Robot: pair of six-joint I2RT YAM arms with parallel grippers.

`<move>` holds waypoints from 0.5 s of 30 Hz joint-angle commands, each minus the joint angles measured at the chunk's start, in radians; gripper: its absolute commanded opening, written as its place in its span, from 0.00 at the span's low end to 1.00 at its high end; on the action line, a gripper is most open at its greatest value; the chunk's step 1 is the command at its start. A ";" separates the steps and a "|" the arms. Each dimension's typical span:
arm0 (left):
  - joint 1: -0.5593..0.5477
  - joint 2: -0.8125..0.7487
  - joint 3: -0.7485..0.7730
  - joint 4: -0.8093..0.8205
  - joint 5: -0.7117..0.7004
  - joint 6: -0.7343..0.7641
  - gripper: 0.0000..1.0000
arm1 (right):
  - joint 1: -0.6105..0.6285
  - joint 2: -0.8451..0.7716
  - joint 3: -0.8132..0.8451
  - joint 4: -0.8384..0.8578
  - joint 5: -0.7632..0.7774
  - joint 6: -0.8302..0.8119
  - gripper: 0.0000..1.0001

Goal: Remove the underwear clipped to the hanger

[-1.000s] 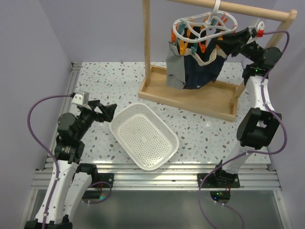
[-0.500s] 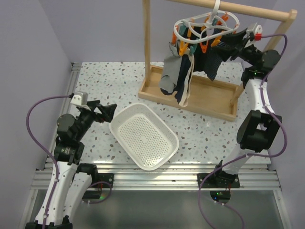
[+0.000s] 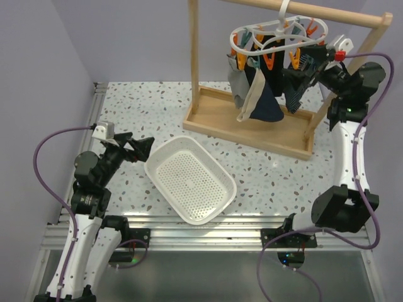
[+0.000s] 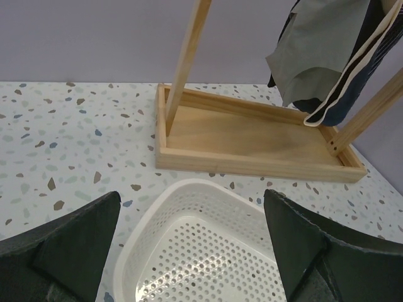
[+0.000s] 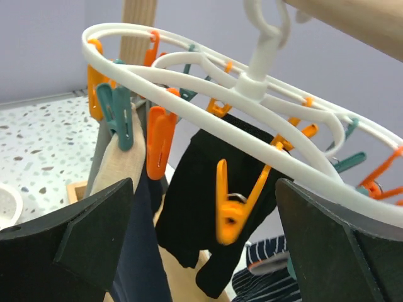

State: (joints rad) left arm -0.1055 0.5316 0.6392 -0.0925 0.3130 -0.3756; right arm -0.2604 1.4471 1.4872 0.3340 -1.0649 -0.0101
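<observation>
When looking from the near side first, find the left pincer well above the table at the left, parked exactly as one second ago, spread wide and holding nothing. Just right of it, see the white basket, with no garment inside.

Farther back, over the wooden frame, notice the real change. One second ago: underwear bunched and stretched to the right, toward the right pincer. Half a second ago: swung out to the left. Now: hanging straight down again from the hanger, with one orange clip blurred in the right wrist view, so probably swaying.

Count four pieces clipped there: grey piece, navy piece with beige waistband, black piece, striped piece. Find the right pincer drawn back up and to the right, just beside the far right of the ring, wide open, gripping nothing.

Judging from this, count the pull as let go or slipped: no piece freed, no progress for the task. Probably needs a new and firmer grip on one garment.
</observation>
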 commanded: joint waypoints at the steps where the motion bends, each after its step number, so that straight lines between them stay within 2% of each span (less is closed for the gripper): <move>1: 0.006 -0.005 0.013 0.037 0.024 -0.006 1.00 | 0.000 -0.072 -0.025 -0.170 0.177 -0.045 0.99; 9: 0.006 -0.012 0.008 0.039 0.026 -0.002 1.00 | 0.000 -0.217 -0.232 -0.105 0.278 0.058 0.98; 12: 0.006 -0.007 0.004 0.048 0.031 -0.005 1.00 | 0.003 -0.218 -0.261 -0.092 0.176 0.091 0.99; 15: 0.006 -0.002 0.001 0.057 0.038 -0.006 1.00 | 0.053 -0.232 -0.333 0.040 0.021 0.170 0.99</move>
State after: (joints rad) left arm -0.1055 0.5247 0.6392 -0.0906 0.3233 -0.3752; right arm -0.2543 1.2495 1.1973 0.2604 -0.9104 0.0769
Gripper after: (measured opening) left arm 0.997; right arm 0.986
